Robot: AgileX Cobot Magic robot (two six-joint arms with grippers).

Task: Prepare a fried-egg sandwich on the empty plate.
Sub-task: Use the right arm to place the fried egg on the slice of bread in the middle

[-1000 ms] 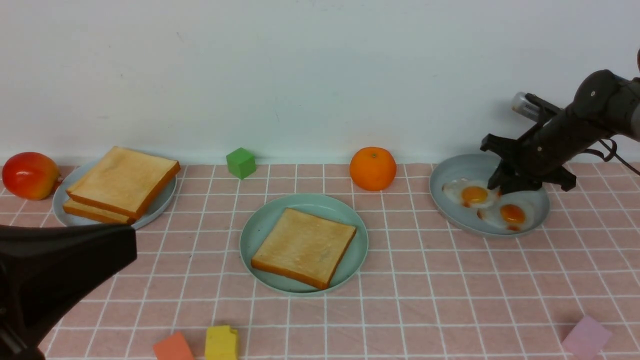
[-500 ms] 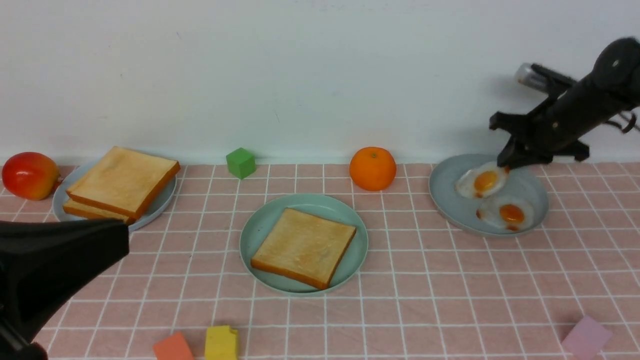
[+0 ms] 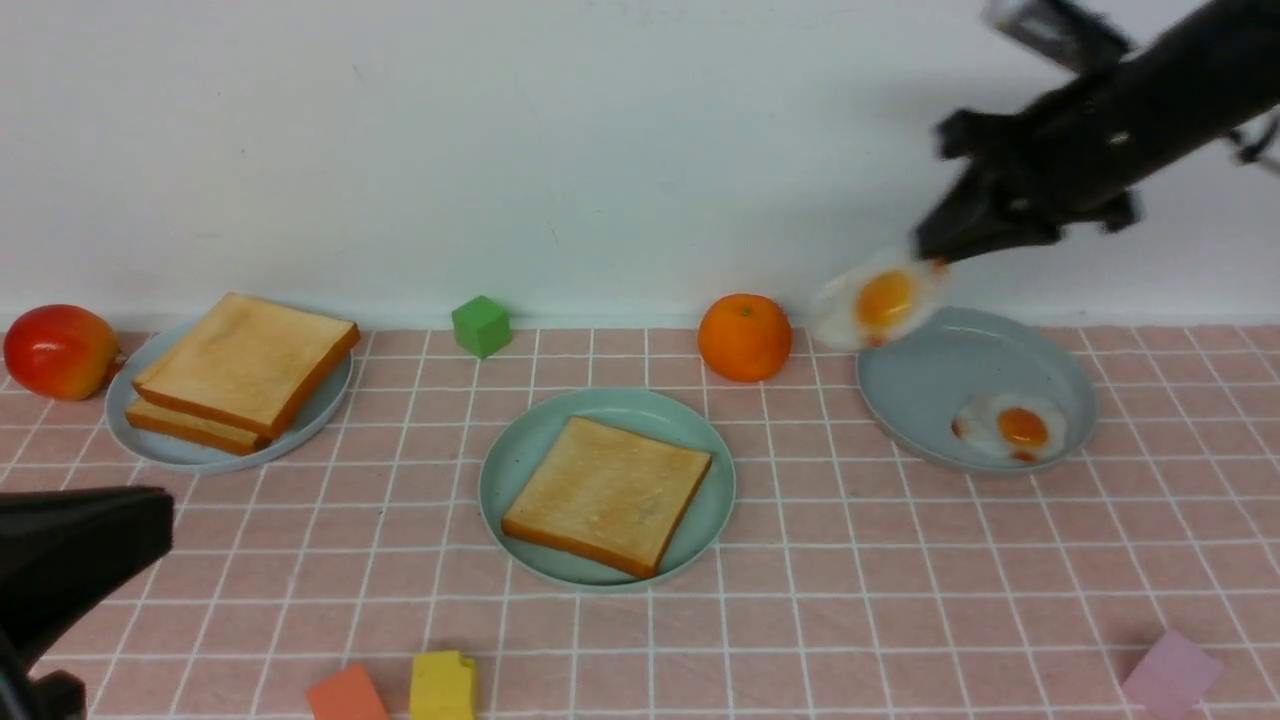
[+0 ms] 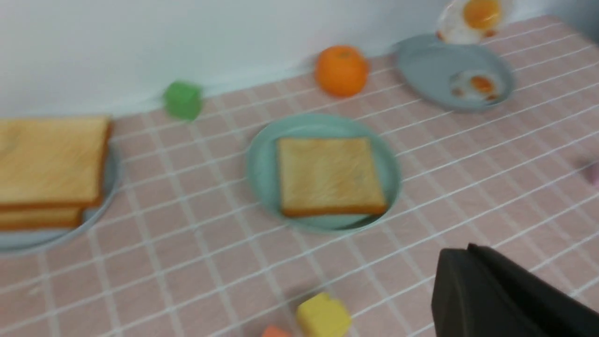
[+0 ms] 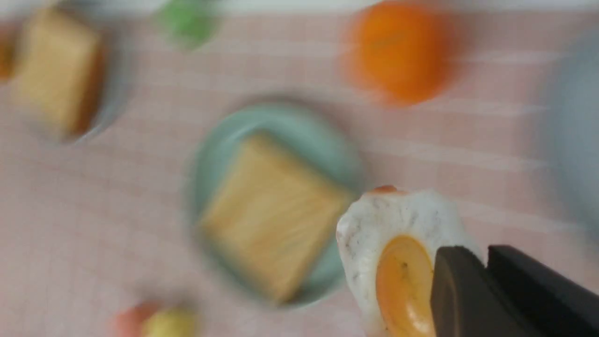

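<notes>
Right gripper (image 3: pixel 928 248): the two dark fingers (image 5: pixel 458 295) sit pressed close together, pinching the white rim of a fried egg (image 3: pixel 880 300). The egg hangs tilted below the fingertips, yolk turned toward the front camera, clear of every surface. In the front view it sits over the left edge of the right blue-grey plate (image 3: pixel 920 390), close to the orange (image 3: pixel 745 337). That plate carries a second fried egg (image 3: pixel 1010 428), lying flat near its right side. The arm is motion-blurred, as is the right wrist view. Mint-green plate (image 3: pixel 520 450): centre of the pink checked cloth (image 3: pixel 850 580), well apart from the held egg. It holds one toast slice (image 3: pixel 605 495), flat, with nothing on top. Left gripper (image 3: pixel 70 550): high at the near left corner, over the cloth. A dark block shows in either view, its fingers are shut, and nothing is seen in it. Far left: another blue-grey plate (image 3: pixel 170 450) with two stacked toast slices (image 3: pixel 245 360), and a red-yellow fruit (image 3: pixel 58 350) just beside it. A green cube (image 3: pixel 481 325) stands near the wall. A yellow block (image 3: pixel 443 685) and an orange block (image 3: pixel 345 695) lie at the near edge, a pink block (image 3: pixel 1172 672) near right.
</notes>
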